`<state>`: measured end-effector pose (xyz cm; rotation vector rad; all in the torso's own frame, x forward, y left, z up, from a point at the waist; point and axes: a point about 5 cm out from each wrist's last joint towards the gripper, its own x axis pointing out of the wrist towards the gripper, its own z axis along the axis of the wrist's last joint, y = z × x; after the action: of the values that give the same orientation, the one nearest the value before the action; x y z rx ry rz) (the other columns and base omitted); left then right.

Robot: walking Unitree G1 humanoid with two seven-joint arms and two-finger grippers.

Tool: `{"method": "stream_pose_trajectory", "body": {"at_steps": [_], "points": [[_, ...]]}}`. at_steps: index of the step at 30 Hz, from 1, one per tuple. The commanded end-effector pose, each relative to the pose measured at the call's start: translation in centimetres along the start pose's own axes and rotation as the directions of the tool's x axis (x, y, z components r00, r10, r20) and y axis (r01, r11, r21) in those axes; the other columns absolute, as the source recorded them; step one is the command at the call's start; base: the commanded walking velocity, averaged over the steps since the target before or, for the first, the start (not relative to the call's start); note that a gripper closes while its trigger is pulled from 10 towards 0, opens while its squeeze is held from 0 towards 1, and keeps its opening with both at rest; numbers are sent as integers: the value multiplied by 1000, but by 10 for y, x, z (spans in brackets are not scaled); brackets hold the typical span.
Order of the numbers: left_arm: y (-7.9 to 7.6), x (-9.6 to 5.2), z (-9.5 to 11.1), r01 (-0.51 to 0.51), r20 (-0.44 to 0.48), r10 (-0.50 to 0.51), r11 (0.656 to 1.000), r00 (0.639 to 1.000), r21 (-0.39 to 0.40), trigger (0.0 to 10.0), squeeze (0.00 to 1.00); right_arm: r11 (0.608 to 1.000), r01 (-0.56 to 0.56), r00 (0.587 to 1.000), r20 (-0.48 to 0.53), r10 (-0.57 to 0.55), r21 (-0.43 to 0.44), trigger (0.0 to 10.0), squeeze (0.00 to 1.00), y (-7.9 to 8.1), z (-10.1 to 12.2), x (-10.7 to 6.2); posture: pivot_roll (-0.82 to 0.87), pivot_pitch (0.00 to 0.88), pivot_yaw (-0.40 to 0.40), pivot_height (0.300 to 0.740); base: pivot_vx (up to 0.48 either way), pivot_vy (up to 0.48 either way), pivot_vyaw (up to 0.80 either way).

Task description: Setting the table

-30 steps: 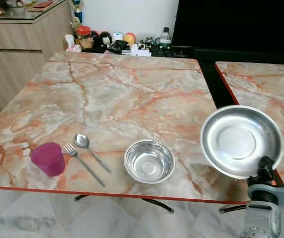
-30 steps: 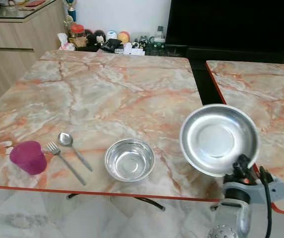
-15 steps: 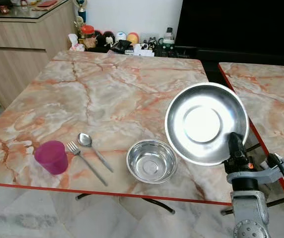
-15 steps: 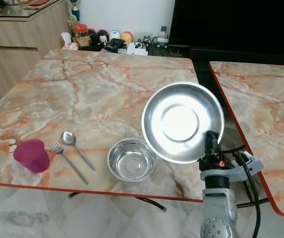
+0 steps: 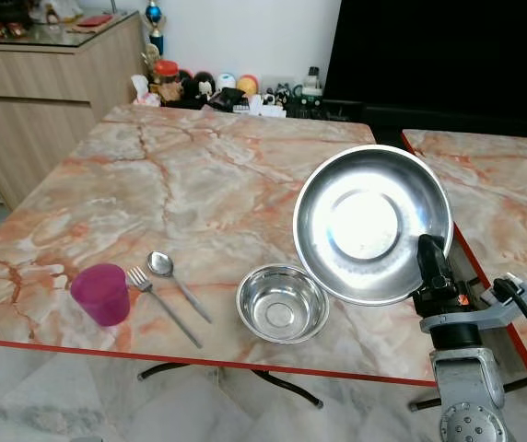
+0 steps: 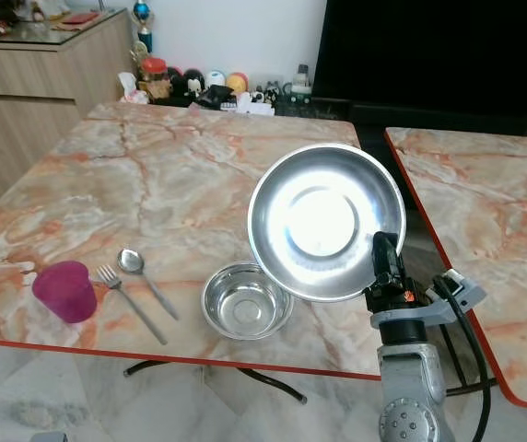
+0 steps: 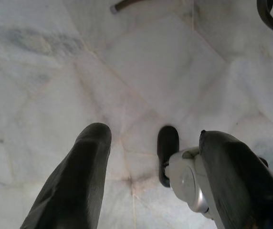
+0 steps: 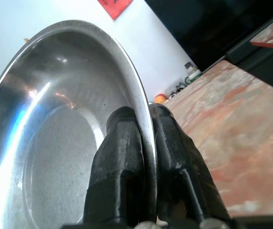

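Observation:
My right gripper (image 5: 427,250) is shut on the rim of a steel plate (image 5: 371,224), held tilted up on edge above the table's front right part; the right wrist view shows both fingers (image 8: 120,157) pinching that rim (image 8: 141,109). On the marble table (image 5: 199,175) near the front edge sit a small steel bowl (image 5: 282,303), a spoon (image 5: 173,281), a fork (image 5: 158,303) and a purple cup (image 5: 101,294). The plate hangs just right of and above the bowl. My left gripper (image 7: 151,157) hangs open over the floor.
A second marble table (image 5: 512,193) stands to the right across a narrow gap. Small toys and bottles (image 5: 217,87) crowd the far table edge. A wooden cabinet (image 5: 33,101) stands at the back left. White marble floor (image 7: 141,71) lies below.
The right gripper has carried the plate left from the gap between the tables to above the first table beside the bowl, tilting it upright. The camera also shifted slightly.

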<state>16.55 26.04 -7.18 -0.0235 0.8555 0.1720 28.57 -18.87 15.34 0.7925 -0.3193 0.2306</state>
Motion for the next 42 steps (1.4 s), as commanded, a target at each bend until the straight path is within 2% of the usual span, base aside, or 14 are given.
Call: {"method": "stream_pose_trajectory", "body": {"at_steps": [1, 5, 21, 30, 42], "points": [[5, -1, 1, -20, 9, 20, 1000, 1000, 19, 10000, 0, 1000, -10, 1000, 7, 10, 7, 10000, 0, 1, -1, 0, -40, 0, -32, 740, 0, 0, 0], [6, -2, 1, -20, 11, 20, 999, 1000, 44, 10000, 0, 1000, -3, 1000, 5, 3, 10, 10000, 0, 1, -3, 1, -39, 0, -32, 740, 0, -207, 0], [0, 2, 12, 14, 46, -16, 998, 999, 58, 10000, 0, 999, 37, 999, 11, -37, -1, 10000, 0, -2, -3, -3, -49, 13, -32, 740, 0, -461, 0], [-4, 0, 1, 28, 18, -30, 997, 999, 65, 10000, 0, 997, 71, 997, 26, -70, -15, 10000, 0, -4, -1, -4, -60, 46, -29, 740, 0, -458, 0], [-4, -1, -1, 28, 4, -28, 997, 1000, 67, 10000, 0, 994, 107, 993, 44, -106, -19, 10000, 0, -7, 1, -3, -65, 69, -26, 740, 0, -455, 0]]}}
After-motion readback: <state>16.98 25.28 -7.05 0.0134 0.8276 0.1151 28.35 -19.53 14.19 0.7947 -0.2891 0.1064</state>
